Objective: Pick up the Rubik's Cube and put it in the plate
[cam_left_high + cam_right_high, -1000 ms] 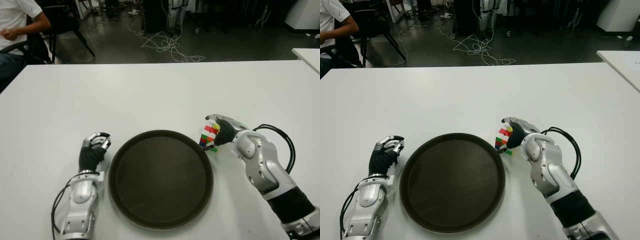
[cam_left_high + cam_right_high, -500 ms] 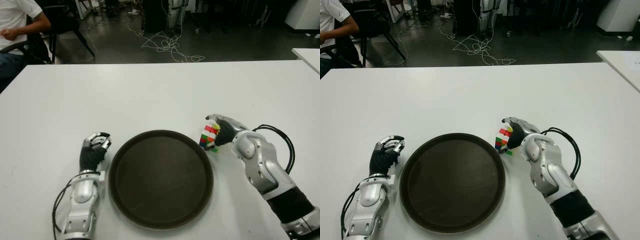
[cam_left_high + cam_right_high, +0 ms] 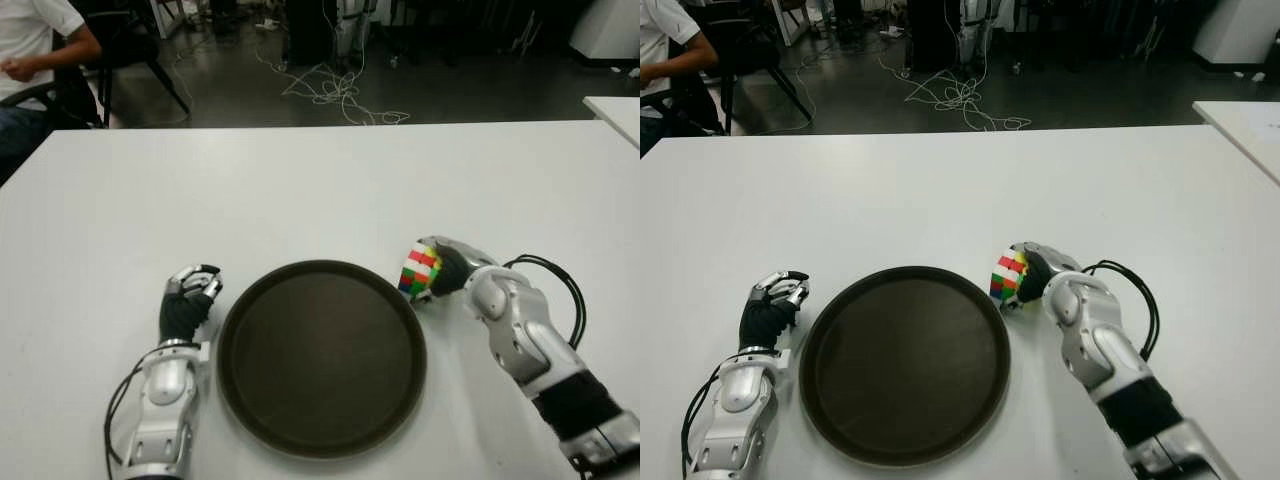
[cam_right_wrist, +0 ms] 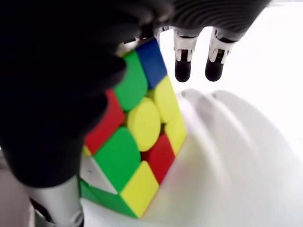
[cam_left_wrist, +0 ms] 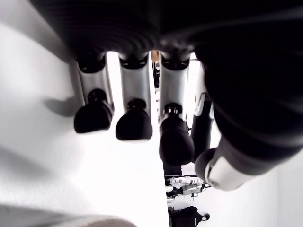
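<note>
Compared with 1 second earlier, the right hand (image 3: pixel 447 268) is open around the Rubik's Cube (image 3: pixel 419 272) on the table beside the plate (image 3: pixel 322 430), so the grasp is near; the left hand (image 3: pixel 188 300), curled empty, flanks the plate's other side.

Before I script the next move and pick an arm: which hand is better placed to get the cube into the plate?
The right hand: its fingers are open around the Rubik's Cube just off the plate rim. The left hand shows beside the plate's opposite side, holding nothing.
</note>
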Available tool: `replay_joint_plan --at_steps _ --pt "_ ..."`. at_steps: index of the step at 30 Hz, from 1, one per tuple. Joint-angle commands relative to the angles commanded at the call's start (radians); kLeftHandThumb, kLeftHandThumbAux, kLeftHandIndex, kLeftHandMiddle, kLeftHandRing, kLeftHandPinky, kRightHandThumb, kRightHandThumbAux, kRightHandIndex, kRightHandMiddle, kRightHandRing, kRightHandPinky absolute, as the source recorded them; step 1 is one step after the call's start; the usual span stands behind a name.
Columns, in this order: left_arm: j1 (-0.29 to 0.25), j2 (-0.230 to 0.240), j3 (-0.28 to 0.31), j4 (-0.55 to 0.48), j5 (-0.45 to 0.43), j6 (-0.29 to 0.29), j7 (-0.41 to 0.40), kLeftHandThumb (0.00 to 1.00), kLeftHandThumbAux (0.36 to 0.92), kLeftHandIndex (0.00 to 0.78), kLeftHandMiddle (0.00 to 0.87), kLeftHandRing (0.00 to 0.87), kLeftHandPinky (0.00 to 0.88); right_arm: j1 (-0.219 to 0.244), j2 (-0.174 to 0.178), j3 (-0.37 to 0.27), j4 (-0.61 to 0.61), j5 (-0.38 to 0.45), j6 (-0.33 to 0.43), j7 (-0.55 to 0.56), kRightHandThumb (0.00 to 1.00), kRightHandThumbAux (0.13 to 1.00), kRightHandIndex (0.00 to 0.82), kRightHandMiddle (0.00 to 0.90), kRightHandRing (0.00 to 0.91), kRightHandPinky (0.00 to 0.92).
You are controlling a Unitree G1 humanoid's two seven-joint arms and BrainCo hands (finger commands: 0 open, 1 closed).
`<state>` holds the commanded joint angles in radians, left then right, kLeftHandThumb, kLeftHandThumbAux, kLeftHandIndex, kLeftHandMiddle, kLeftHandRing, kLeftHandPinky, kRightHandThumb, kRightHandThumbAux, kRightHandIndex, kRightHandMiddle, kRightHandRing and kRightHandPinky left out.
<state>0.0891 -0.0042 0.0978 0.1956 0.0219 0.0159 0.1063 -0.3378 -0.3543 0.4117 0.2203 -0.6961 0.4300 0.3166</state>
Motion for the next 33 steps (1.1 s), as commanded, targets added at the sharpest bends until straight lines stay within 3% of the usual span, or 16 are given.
replay_joint_plan --at_steps 33 --pt "0.005 0.012 -0.005 0.004 0.02 -0.016 0.002 0.709 0.707 0.443 0.799 0.82 0.8 -0.019 0.011 0.003 0.099 0.013 -0.053 -0.044 0.0 0.859 0.04 0.083 0.066 0.039"
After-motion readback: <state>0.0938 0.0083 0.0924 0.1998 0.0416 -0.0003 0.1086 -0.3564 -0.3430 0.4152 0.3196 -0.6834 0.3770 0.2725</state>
